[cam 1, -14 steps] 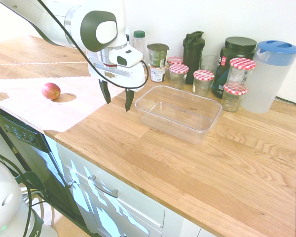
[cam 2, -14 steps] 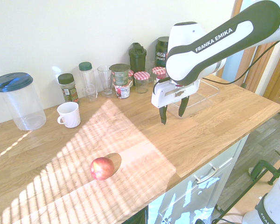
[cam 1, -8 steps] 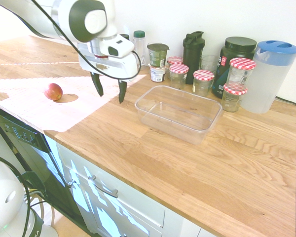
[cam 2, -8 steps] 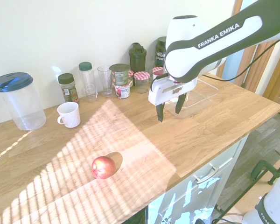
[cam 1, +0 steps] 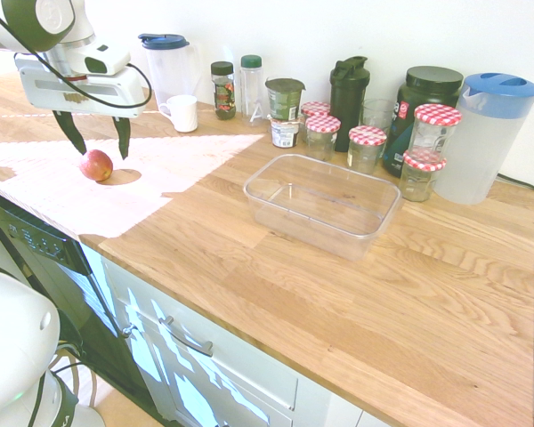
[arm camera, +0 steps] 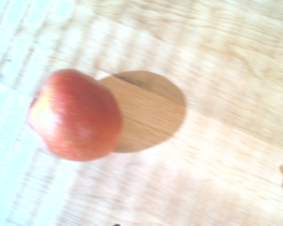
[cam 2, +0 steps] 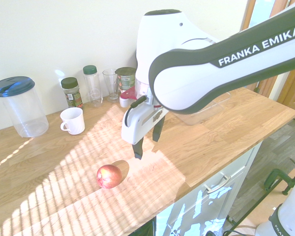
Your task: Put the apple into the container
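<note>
While the countertop [cam 1: 276,294] and its things lay as before, the white Franka arm [cam 2: 196,73] had swung away from the clear rectangular tub [cam 1: 294,229], bringing the gripper [cam 2: 147,149] over the sunlit wood near the apple. Its move had uncovered, in the first exterior view, the pitcher with the dark blue lid [cam 1: 171,76], the white mug [cam 1: 183,115] and the dark-lidded jar [cam 1: 223,96]. Along the wall, the row of jars and bottles bordered the space behind the tub, ending at the translucent pitcher with the bright blue lid [cam 1: 482,142]. The tub's rim stood just in front of the red-checked-lid jars [cam 1: 366,149], with a broad stretch of wood between it and the counter's front edge. More wood lay between tub and apple. The gripper was released, fingers spread, holding nothing. Smallest, the red apple [cam 1: 96,165] rested on the counter, outside the tub, its shadow beside it.
</note>
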`<state>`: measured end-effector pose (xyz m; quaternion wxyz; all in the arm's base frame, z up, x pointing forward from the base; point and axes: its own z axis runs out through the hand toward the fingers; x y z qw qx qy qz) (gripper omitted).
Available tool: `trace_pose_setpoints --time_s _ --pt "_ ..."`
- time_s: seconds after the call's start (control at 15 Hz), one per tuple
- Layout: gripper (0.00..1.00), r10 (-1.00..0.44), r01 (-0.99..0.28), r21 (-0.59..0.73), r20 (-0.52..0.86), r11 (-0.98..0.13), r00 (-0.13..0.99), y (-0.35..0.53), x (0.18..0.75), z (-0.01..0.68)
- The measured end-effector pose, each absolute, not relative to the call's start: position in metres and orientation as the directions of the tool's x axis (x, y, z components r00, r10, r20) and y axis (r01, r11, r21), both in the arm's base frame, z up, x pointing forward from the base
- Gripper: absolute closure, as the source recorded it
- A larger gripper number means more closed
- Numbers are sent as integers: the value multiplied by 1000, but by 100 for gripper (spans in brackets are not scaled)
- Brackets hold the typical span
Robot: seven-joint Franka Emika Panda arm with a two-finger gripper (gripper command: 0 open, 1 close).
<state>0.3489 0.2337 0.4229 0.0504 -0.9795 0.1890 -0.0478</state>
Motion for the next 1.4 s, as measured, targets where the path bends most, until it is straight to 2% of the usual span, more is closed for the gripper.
trace_pose_setpoints --time_s 0.33,0.8,0.87,1.4 --pt "0 -292 -280 -149 68 -948 954 289 360 392" --pt "0 -217 -211 -59 131 -976 967 321 384 346" --pt "100 -212 -206 -54 127 -977 969 326 384 342" --pt "100 -220 -216 -43 107 -975 970 332 395 330"
